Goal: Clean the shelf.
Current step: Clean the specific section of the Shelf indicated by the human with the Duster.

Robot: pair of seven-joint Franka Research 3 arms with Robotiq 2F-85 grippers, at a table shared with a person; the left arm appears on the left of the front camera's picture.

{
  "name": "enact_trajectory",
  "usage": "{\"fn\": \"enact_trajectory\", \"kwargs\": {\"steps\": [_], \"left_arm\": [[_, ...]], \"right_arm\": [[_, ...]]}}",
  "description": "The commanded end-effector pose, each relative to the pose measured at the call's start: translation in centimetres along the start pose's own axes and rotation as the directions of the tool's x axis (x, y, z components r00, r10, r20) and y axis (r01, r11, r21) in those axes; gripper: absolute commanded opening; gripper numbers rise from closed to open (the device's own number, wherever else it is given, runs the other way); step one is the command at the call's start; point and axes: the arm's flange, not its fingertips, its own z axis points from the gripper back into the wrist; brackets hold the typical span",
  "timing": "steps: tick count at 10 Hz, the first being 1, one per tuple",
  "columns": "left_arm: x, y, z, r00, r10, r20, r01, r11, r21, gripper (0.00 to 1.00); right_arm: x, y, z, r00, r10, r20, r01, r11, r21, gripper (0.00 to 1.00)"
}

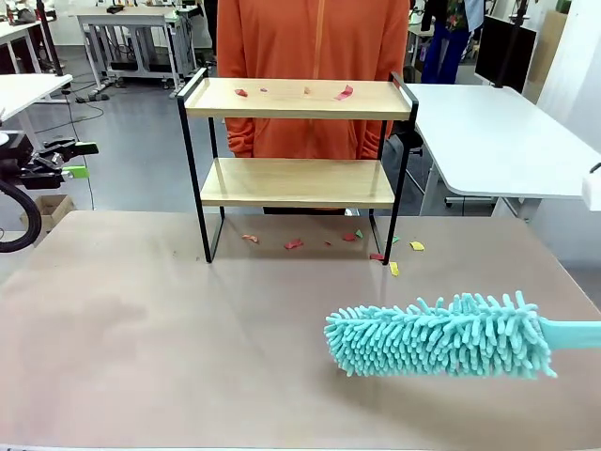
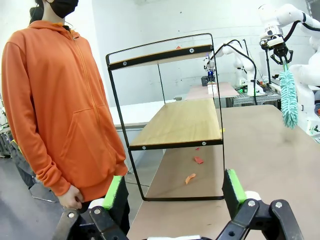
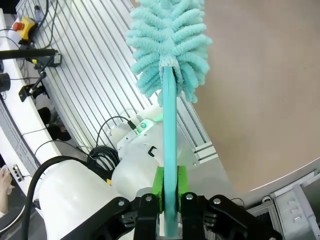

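The shelf (image 1: 297, 99) stands at the table's far side, two light wooden boards in a black frame; it appears end-on in the left wrist view (image 2: 180, 122). Small red scraps (image 1: 345, 92) lie on its top board, and more scraps (image 1: 294, 244) lie on the table under it. A turquoise fluffy duster (image 1: 437, 335) hovers low over the table's right front. My right gripper (image 3: 170, 192) is shut on the duster's handle, with the head (image 3: 170, 45) pointing away. My left gripper (image 2: 175, 187) is open and holds nothing, off the table's left side (image 1: 80, 160).
A person in an orange hoodie (image 1: 315, 38) stands right behind the shelf, hands down (image 2: 70, 200). Yellow scraps (image 1: 416, 246) lie by the shelf's right foot. A white table (image 1: 498, 141) stands at the right rear. The brown tabletop (image 1: 169, 338) is bare in front.
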Motion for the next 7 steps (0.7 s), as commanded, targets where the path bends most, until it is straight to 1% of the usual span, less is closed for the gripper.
{"fn": "enact_trajectory", "kwargs": {"steps": [1,7], "left_arm": [[0.3,-0.21,0.09,1.0,-0.009,-0.004,0.009,1.0,-0.004,1.0],[0.3,-0.21,0.09,1.0,-0.009,-0.004,0.009,1.0,-0.004,1.0]], "right_arm": [[0.41,0.15,0.07,1.0,0.006,0.019,-0.006,1.0,0.005,0.13],[0.41,0.15,0.07,1.0,0.006,0.019,-0.006,1.0,0.005,0.13]]}}
